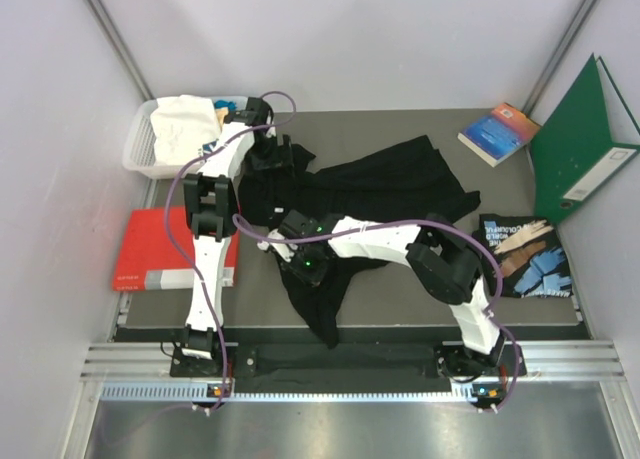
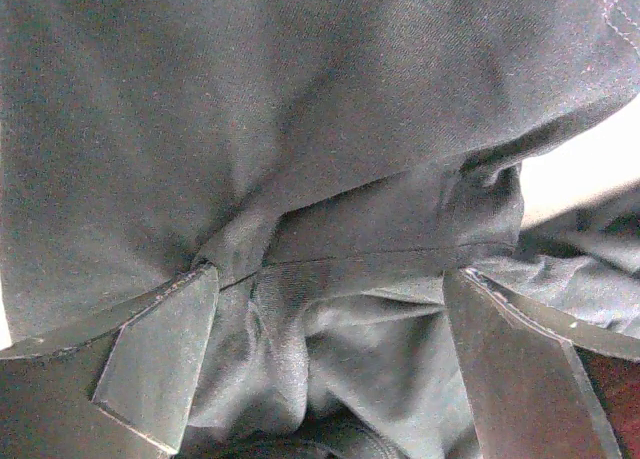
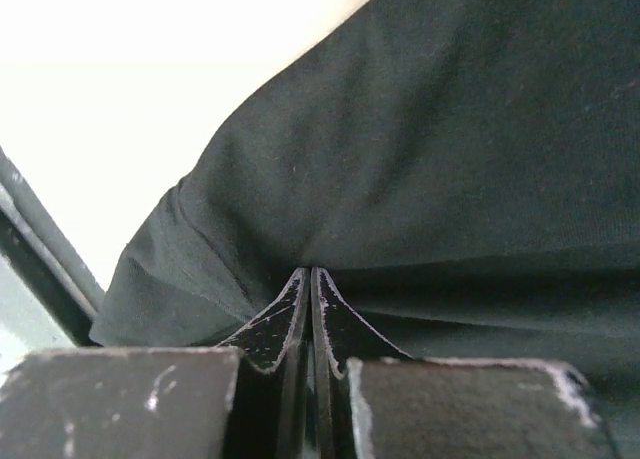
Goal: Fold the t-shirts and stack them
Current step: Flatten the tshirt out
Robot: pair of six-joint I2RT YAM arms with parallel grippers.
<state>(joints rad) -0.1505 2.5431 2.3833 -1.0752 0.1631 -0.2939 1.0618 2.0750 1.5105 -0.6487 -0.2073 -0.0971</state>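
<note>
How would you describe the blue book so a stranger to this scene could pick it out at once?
Find the green binder leaning at the right wall. Left of it, at the table's far right corner, lies the blue book. Unlike the flat black magazine nearer the front edge, it is thick, with white page edges.

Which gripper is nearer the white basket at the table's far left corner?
Left. The left gripper hangs open over the black t-shirt, just right of the basket. The right gripper, shut on that shirt, sits nearer the table's middle, farther away.
</note>
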